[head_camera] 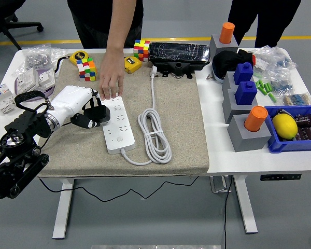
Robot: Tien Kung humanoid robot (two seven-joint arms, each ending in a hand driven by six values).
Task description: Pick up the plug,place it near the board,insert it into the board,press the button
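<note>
The left hand point(76, 104) is curled around the black plug point(97, 115), holding it just off the left edge of the white board point(117, 125), near the board's far end; a person's hand point(111, 78) presses down on that far end, fingertips on the board. Right of the board its coiled cord point(155, 136) lies on the mat point(181, 119); past the coil the mat is bare to its right edge; the board's near end stops short of the mat's front edge.

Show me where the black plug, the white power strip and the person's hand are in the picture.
black plug point(96, 115), head view, on its black body, held in the robot's left hand.
white power strip point(118, 127), head view, on its top face with the sockets.
person's hand point(111, 78), head view, on the back of the hand.
</note>
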